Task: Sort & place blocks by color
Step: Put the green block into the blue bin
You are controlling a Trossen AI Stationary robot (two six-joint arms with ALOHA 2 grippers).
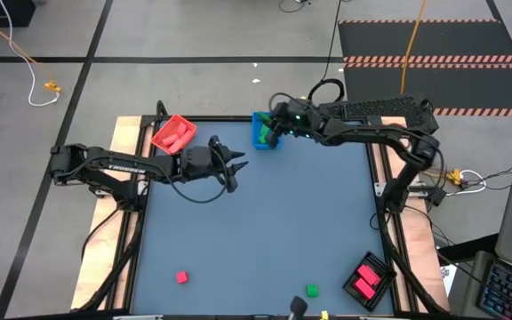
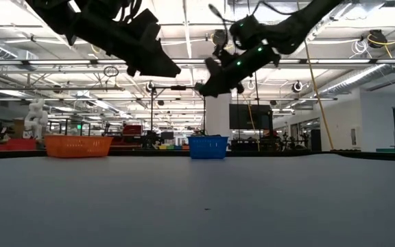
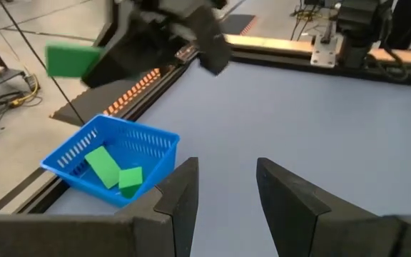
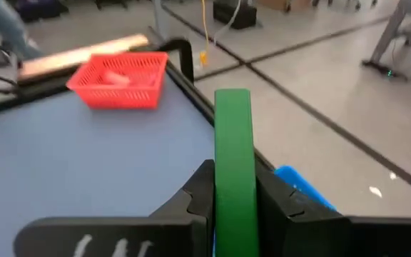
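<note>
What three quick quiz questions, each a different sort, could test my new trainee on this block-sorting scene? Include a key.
1. True or false: the right gripper holds a green block.
2. Which tray is it above: (a) red tray, (b) blue tray, (c) black tray?
3. Fill in: the left gripper is open and holds ___.

Key: 1 true; 2 b; 3 nothing.

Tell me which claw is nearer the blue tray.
Right. The right claw hangs directly over the blue tray, gripping a green block; the left claw sits apart, toward the table's middle.
</note>
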